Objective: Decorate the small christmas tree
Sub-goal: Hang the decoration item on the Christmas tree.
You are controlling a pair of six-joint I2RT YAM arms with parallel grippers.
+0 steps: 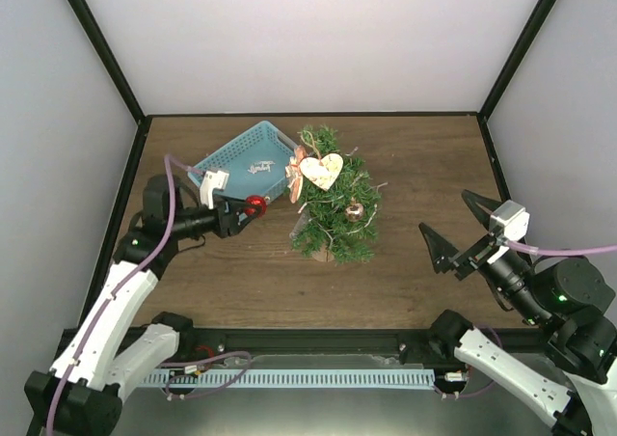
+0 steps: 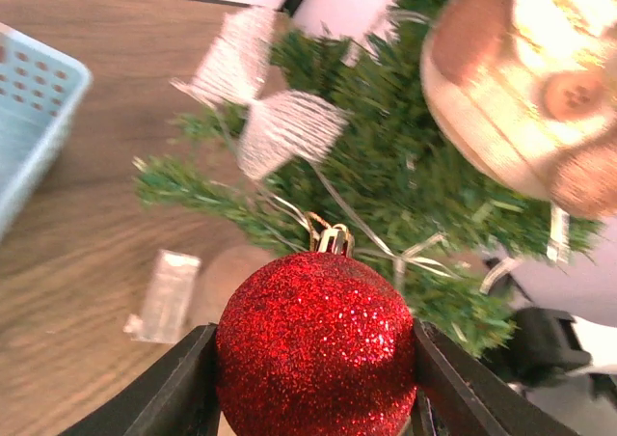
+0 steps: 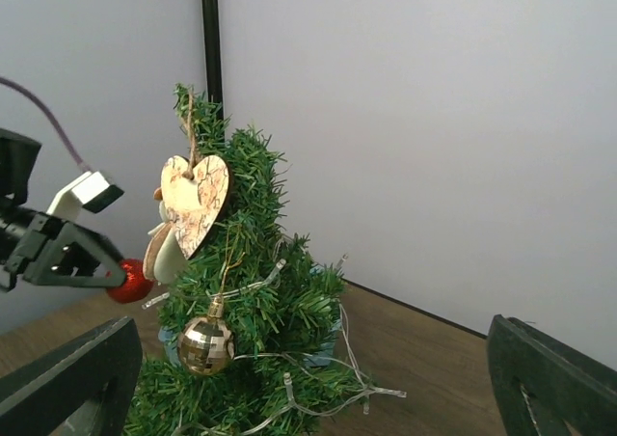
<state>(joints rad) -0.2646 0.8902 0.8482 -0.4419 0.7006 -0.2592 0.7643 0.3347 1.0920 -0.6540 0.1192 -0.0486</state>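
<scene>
The small christmas tree [image 1: 333, 214] stands mid-table with a wooden heart [image 1: 321, 171], a gold ball [image 1: 354, 210] and a clear light string hanging on it. My left gripper [image 1: 253, 205] is just left of the tree, shut on a red glitter ball [image 2: 316, 359]. The ball's gold cap points at the branches [image 2: 405, 176], which begin a short way beyond it. A white mesh bow [image 2: 270, 118] hangs on that side. My right gripper [image 1: 453, 226] stands open to the right of the tree, holding nothing. The right wrist view shows the tree [image 3: 280, 311], heart [image 3: 196, 200] and gold ball [image 3: 204, 344].
A light-blue plastic basket [image 1: 224, 152] lies behind and left of the tree, its corner close to the branches. A small clear plastic piece [image 2: 169, 296] lies on the wood near the tree's foot. Black frame posts and white walls close in the table.
</scene>
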